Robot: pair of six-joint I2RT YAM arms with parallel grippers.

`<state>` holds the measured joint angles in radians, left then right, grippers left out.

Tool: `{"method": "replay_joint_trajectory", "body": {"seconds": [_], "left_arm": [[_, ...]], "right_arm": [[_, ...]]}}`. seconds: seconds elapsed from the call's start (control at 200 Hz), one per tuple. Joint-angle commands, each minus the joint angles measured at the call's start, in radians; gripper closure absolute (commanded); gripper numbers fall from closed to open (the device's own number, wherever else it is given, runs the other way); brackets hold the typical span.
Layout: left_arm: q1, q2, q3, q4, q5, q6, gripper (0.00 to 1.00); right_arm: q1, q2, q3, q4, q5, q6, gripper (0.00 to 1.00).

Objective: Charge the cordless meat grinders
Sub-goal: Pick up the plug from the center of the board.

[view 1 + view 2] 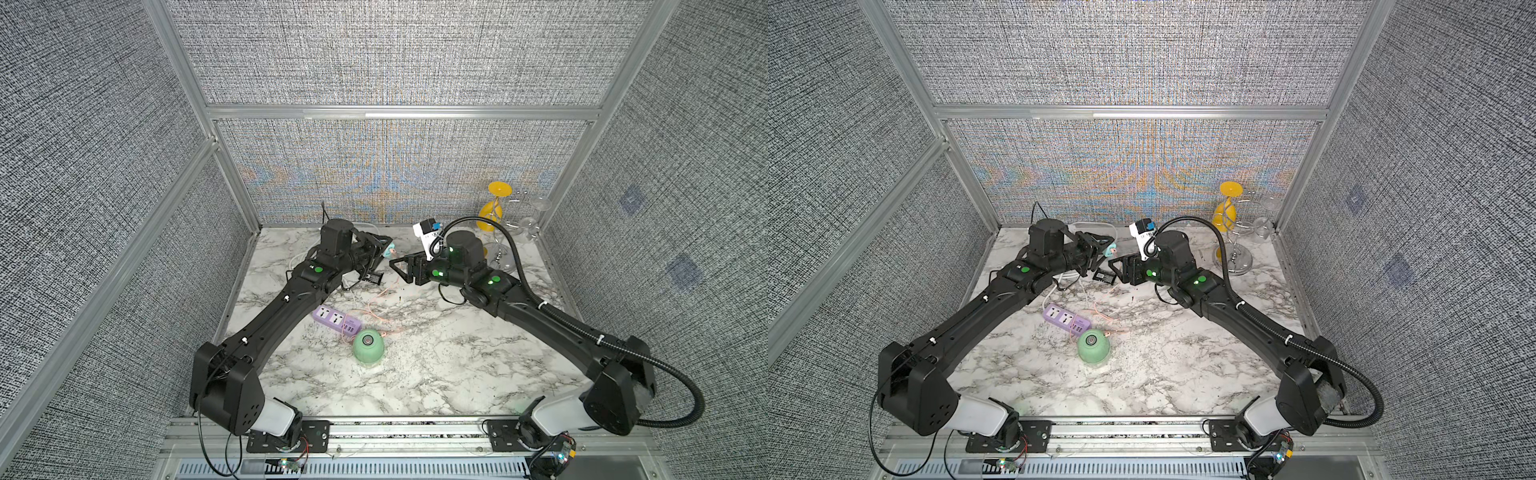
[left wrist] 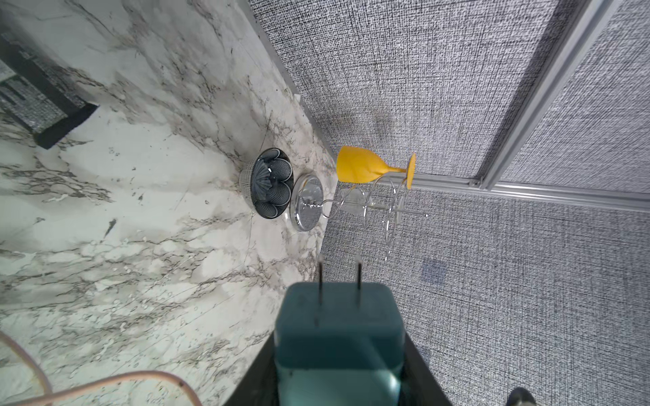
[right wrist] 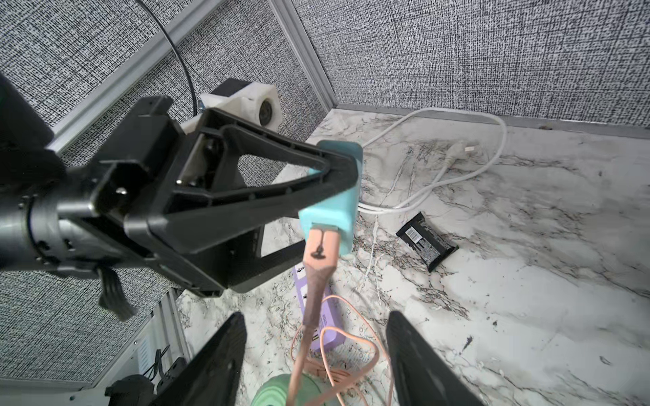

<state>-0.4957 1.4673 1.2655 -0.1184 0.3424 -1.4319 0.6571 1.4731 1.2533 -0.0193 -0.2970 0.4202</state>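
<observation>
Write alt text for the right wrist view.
The left hand grips a teal plug adapter with a pink cable plugged in, trailing toward the mint-green grinder. The right hand is open, facing it; a purple power strip lies on the marble table.

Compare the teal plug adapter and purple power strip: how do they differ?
The left tool holds the teal plug adapter aloft; the purple power strip lies flat on the marble table. The adapter is a stubby two-pronged block; the strip is a long bar. A pink cable is plugged into the adapter; the strip's sockets look empty.
</observation>
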Motion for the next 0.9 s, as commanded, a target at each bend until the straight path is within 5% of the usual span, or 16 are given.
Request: {"method": "replay_joint_trajectory", "body": {"seconds": [0.0,0.891], "left_arm": [[0.001,-0.005,-0.004,0.064,0.000,-0.049,1.00],[0.000,-0.028,-0.069,0.117,-0.005,-0.126,1.00]], "right_arm": [[0.002,0.022,0.013,0.082,0.002,0.010,0.35],[0.019,0.186,0.139,0.156,0.021,0.073,0.53]]}}
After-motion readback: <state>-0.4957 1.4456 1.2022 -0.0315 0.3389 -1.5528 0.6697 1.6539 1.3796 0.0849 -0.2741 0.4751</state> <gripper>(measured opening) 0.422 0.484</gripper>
